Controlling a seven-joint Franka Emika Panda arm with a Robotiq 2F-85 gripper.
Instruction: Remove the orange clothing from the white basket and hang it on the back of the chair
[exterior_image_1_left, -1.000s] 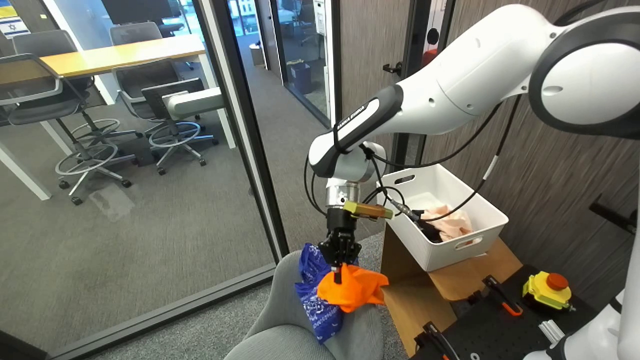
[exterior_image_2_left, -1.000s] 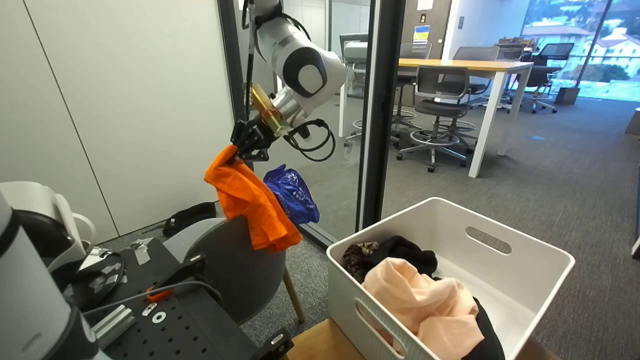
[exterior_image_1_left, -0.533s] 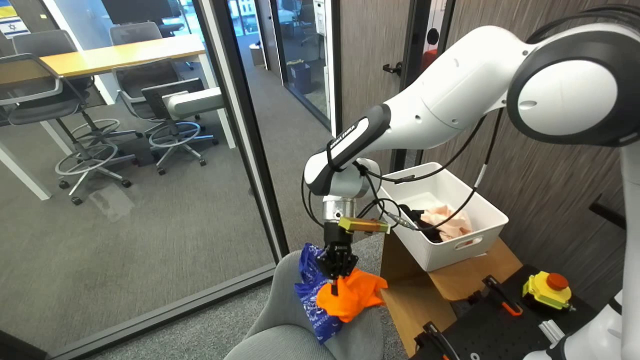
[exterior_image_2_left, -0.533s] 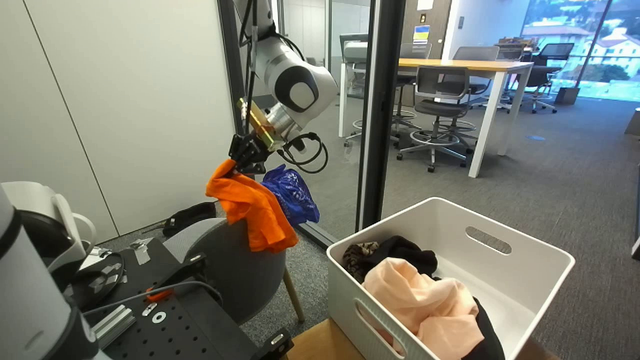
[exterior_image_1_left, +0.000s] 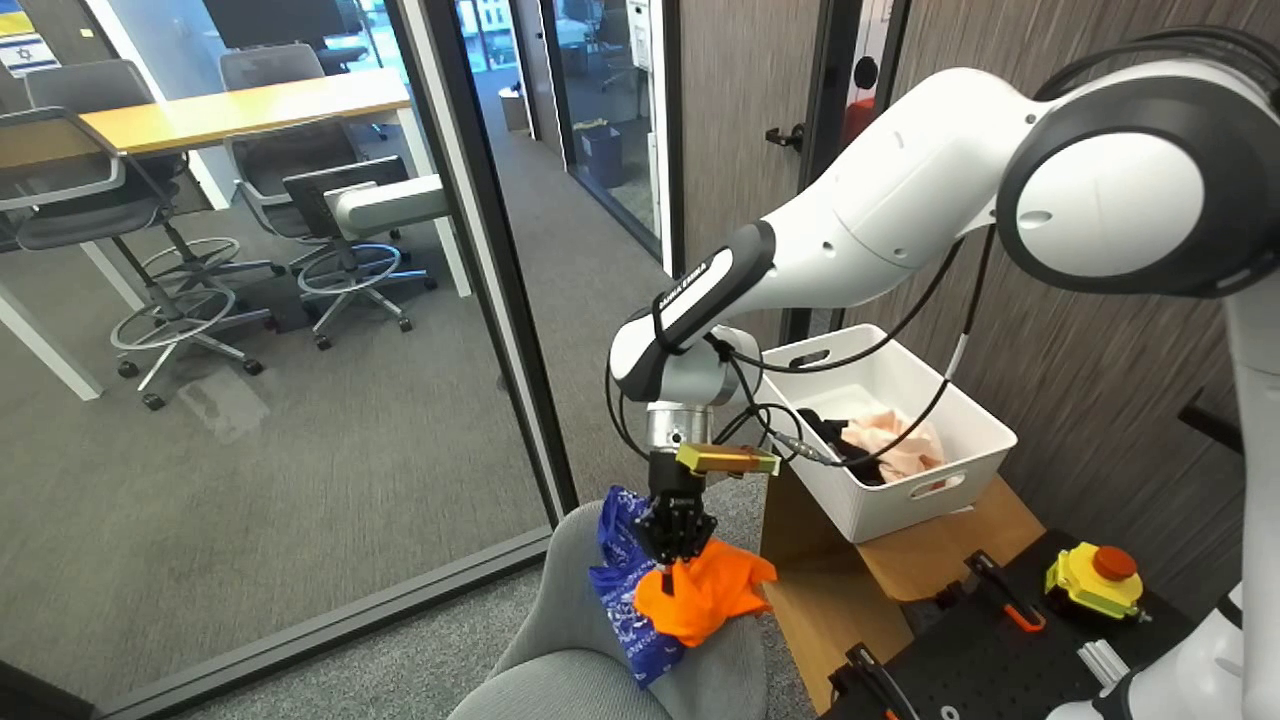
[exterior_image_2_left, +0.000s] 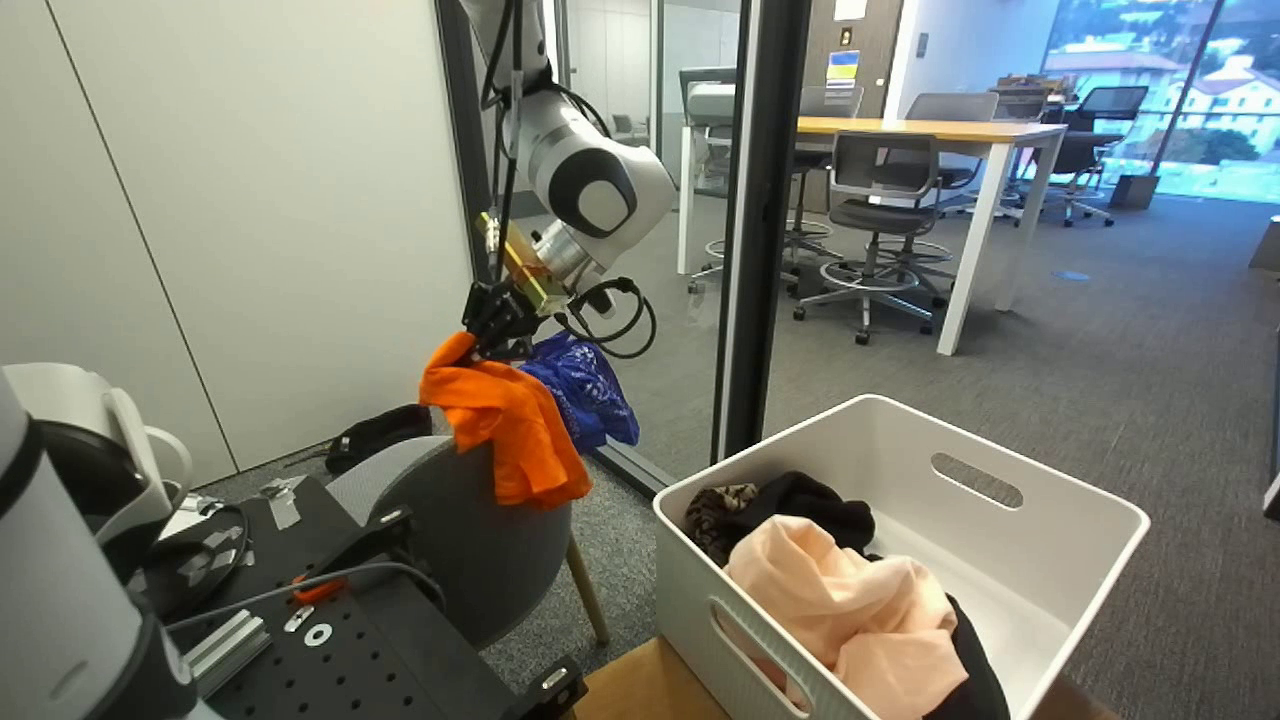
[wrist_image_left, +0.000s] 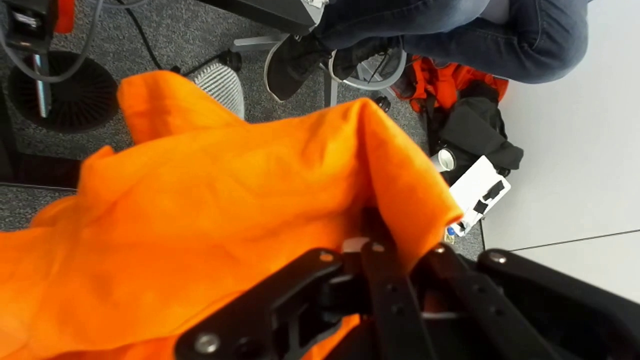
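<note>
Hanging partly over the rounded grey fabric chair back (exterior_image_2_left: 492, 562), a fold pinched in the jaws of the black gripper (wrist_image_left: 406, 251), the crumpled orange cloth garment (exterior_image_2_left: 522, 430) could be dragged off if withdrawal is begun before full release.

White arm (exterior_image_1_left: 880, 200), black gripper (exterior_image_1_left: 669, 576), seemingly metal collar (exterior_image_1_left: 680, 422)

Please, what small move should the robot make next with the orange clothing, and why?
I would probably lower the jaws slightly before opening them: in an exterior view, the orange clothing drapes over the outside of the chair back, but its pinched end is held above that back.
</note>
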